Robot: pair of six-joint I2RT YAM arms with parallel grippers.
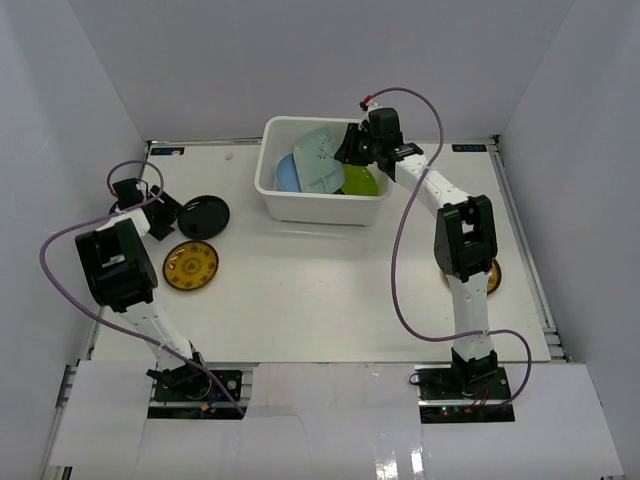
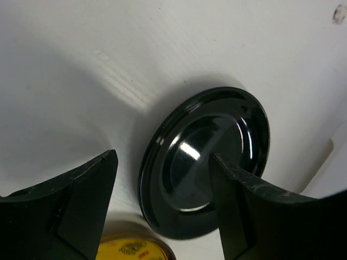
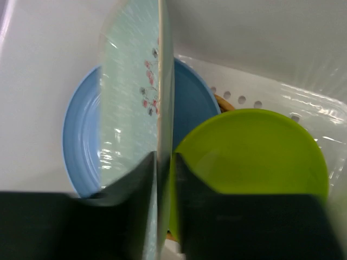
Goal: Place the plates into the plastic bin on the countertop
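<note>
The white plastic bin (image 1: 300, 208) stands at the back of the countertop (image 1: 330, 290). My right gripper (image 1: 352, 150) is over it, shut on the pale-green speckled rectangular plate (image 1: 320, 160), held on edge inside the bin (image 3: 135, 97). My right gripper's jaws (image 3: 164, 158) pinch its rim. A light blue plate (image 3: 78, 146) and a lime green plate (image 3: 255, 157) lie in the bin; a tan edge (image 3: 222, 102) peeks out between them. My left gripper (image 1: 165, 207) is open, low beside a glossy black plate (image 1: 204, 216). That plate (image 2: 203, 168) lies ahead of and between my left gripper's (image 2: 162, 160) fingers.
A patterned yellow plate (image 1: 190, 267) lies just in front of the black one and shows at the bottom of the left wrist view (image 2: 130, 250). Another yellow plate (image 1: 493, 277) is mostly hidden under the right arm. Pale grey walls enclose the table.
</note>
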